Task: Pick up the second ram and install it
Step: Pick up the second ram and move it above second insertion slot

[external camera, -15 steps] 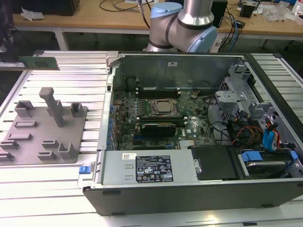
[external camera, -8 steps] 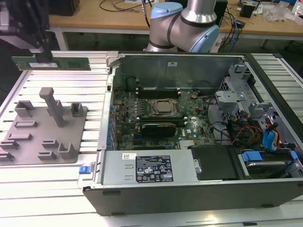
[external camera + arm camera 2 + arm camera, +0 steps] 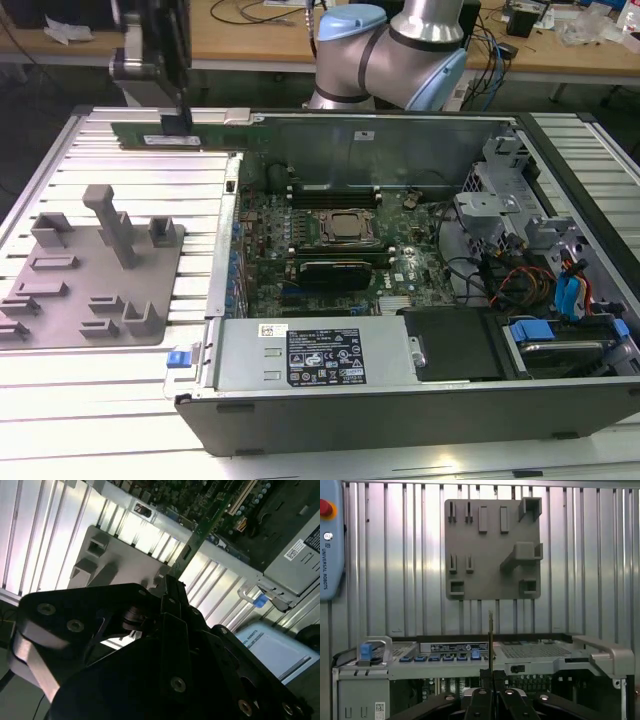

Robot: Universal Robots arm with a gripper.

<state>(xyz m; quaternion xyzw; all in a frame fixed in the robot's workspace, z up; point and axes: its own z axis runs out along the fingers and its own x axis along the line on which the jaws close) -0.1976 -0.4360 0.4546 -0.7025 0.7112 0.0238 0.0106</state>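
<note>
The second ram [image 3: 190, 140] is pinched between the narrowly closed fingers of the gripper [image 3: 176, 124]. It is held level, just outside the far corner of the open computer case [image 3: 400, 420] on the exterior view's left, over the slatted table [image 3: 60, 370].

A pale sticker shows on the stick's face in the exterior view, its print too small to read. The first wrist view shows the stick edge-on as a thin line [image 3: 490, 635] rising from the gripper [image 3: 491, 674]. The second wrist view shows its green board [image 3: 202, 527] slanting away from the gripper [image 3: 172, 582].

Inside the case, the power supply [image 3: 320, 355] carries black and white labels. Beside the case lies the grey fixture plate [image 3: 90, 270]. The first wrist view shows a blue pendant [image 3: 330, 555] with lettering and a red button [image 3: 325, 507].
</note>
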